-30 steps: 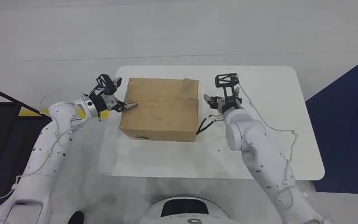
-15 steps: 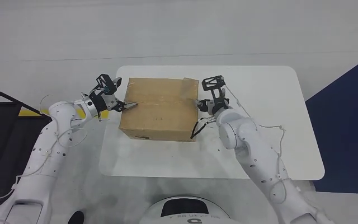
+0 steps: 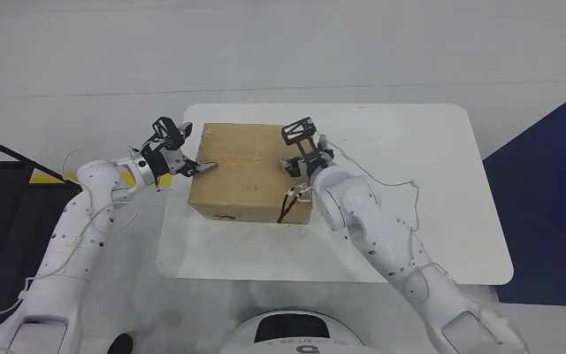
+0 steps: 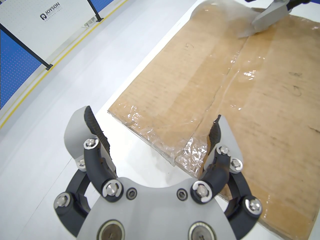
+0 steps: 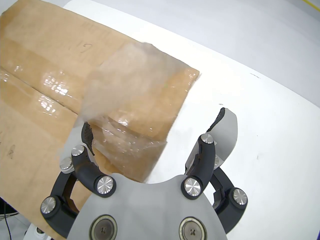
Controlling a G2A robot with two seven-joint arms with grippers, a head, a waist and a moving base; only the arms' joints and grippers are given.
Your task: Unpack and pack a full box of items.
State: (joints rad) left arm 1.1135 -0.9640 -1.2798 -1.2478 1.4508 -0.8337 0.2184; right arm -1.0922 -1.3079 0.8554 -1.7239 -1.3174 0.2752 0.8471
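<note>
A closed cardboard box [image 3: 248, 177] lies on the white table [image 3: 424, 177], its top seam [image 4: 225, 81] sealed with clear tape. My left gripper [image 3: 205, 166] is open at the box's left end, its fingers straddling the taped seam at the edge [image 4: 153, 113]. My right gripper [image 3: 285, 164] is open over the box's right end [image 5: 154, 118], one finger above the box top and the other past the edge over the table. A loose flap of clear tape [image 5: 130, 83] stands up from the box by that finger, also in the left wrist view [image 4: 225, 6].
A black cable [image 3: 287, 205] hangs from the right arm across the box's front right corner. Bare table stretches right of the box and along its front. Blue and white floor panels [image 4: 30, 26] stand beyond the far side of the table.
My right gripper has moved left, from beside the box's right end to above its top near the seam. The left gripper and the box have stayed put.
</note>
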